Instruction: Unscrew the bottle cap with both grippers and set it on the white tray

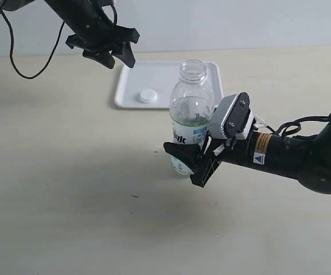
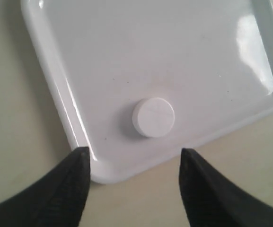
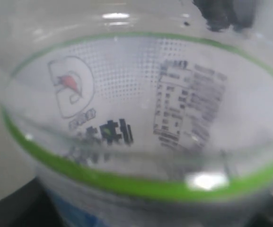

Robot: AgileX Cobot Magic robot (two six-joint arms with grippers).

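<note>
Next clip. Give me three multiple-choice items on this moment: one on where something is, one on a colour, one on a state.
1. Which bears the bottle cap: the bottle, the white tray or the left gripper? A bottle. B tray. C gripper.
2. The cap is: A blue. B green. C white.
3. The left gripper's jaws: A apart, empty. B shut on the cap. C shut on the bottle.
Key: 1 B, it lies inside the tray's rim; 2 C, white all over; 3 A, nothing sits between its fingers.
</note>
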